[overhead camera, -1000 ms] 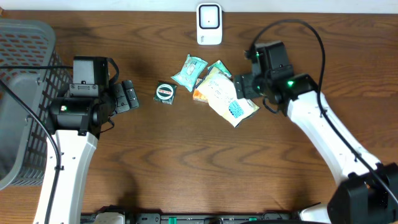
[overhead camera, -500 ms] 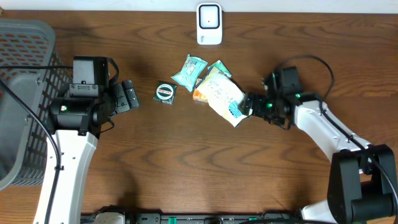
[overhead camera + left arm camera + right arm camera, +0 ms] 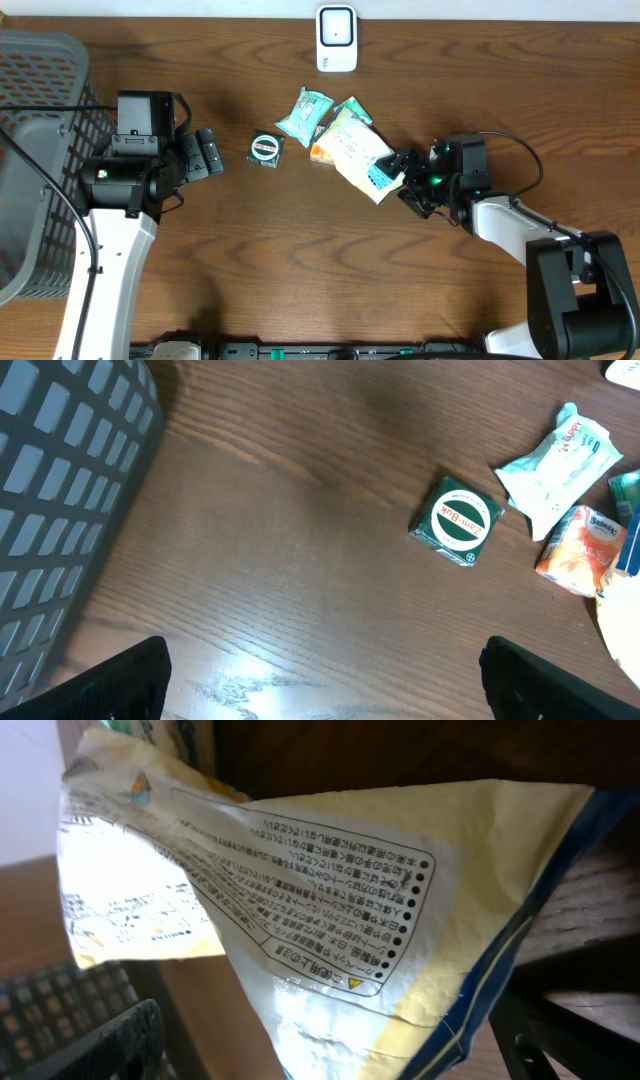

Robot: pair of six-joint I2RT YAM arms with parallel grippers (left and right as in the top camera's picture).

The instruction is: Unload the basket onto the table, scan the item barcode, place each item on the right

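A dark, wood-grained bench point(image 3: 300, 260) carried a crinkled, glossy yellow packet point(image 3: 355, 150), printed with fine text, lying just right of centre. It overlapped a small orange pouch point(image 3: 320, 152). At the packet's four o'clock corner the right pincer point(image 3: 405, 180) stood wide open, its fingers straddling the blue-edged corner without pinching it. Toward nine o'clock the left pincer point(image 3: 208, 155) gaped wide, holding nothing. A square green box point(image 3: 265, 149) sat between them. A white, rounded scanner point(image 3: 337, 38) stood at twelve o'clock.

basket point(image 3: 60, 120) far left, scanner point(image 3: 337, 38) at back – box point(image 3: 265, 149) left of packets point(image 3: 305, 115), yellow packet rightmost
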